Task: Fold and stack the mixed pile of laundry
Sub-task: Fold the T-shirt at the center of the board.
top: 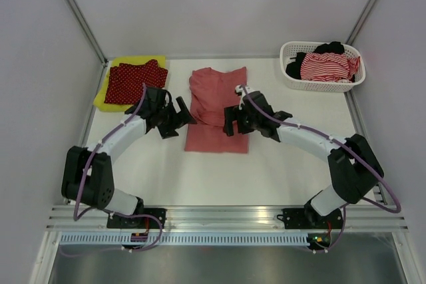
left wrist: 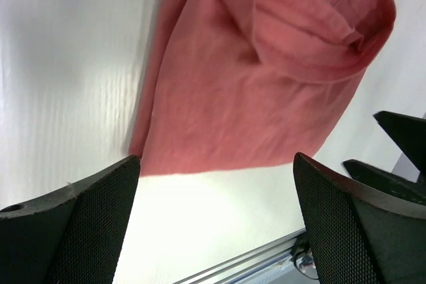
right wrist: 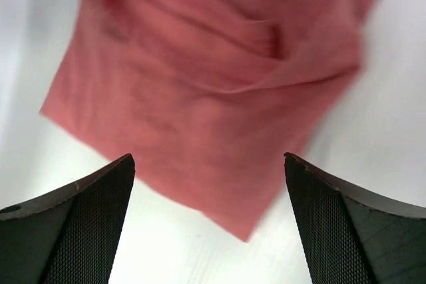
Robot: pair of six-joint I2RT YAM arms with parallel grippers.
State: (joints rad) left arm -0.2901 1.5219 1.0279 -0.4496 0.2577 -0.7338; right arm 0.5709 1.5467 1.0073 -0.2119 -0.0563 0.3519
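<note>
The salmon-pink polo shirt (top: 214, 108) lies partly folded in the middle of the table; it also shows in the left wrist view (left wrist: 259, 78) and the right wrist view (right wrist: 213, 98). My left gripper (top: 181, 116) is open and empty just left of the shirt. My right gripper (top: 231, 119) is open and empty over the shirt's right edge. The dark red white-dotted cloth (top: 133, 81) lies folded on the yellow-green garment (top: 105, 95) at the back left. The red-white striped piece (top: 325, 66) and a black piece (top: 330, 48) sit in the basket.
The white perforated basket (top: 319, 84) stands at the back right. Grey walls close the table on three sides. A metal rail (top: 226, 214) runs along the near edge by the arm bases.
</note>
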